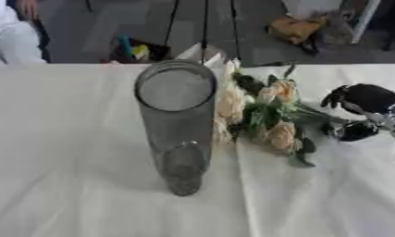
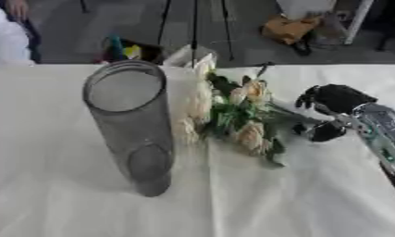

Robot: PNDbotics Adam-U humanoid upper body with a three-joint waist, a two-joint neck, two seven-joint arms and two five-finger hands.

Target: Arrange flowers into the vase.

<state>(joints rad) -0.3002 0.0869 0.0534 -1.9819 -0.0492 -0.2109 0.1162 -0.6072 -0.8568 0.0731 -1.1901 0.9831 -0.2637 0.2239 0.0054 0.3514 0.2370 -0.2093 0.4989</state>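
Observation:
A tall smoky grey glass vase (image 1: 177, 125) stands upright on the white cloth, mid-table, with nothing in it. Just right of it lies a bunch of cream and peach flowers (image 1: 265, 113) with green leaves, blooms toward the vase and stems pointing right. My right hand (image 2: 334, 111) comes in from the right edge, black fingers curled over the stem ends, thumb below them. The stems run between fingers and thumb. My left hand shows in neither view.
The white tablecloth (image 1: 70, 185) covers the whole table. Beyond the far edge are a dark floor, a brown bag (image 1: 296, 28), a box with coloured items (image 1: 135, 50), and a person in white (image 1: 10, 32) at the far left.

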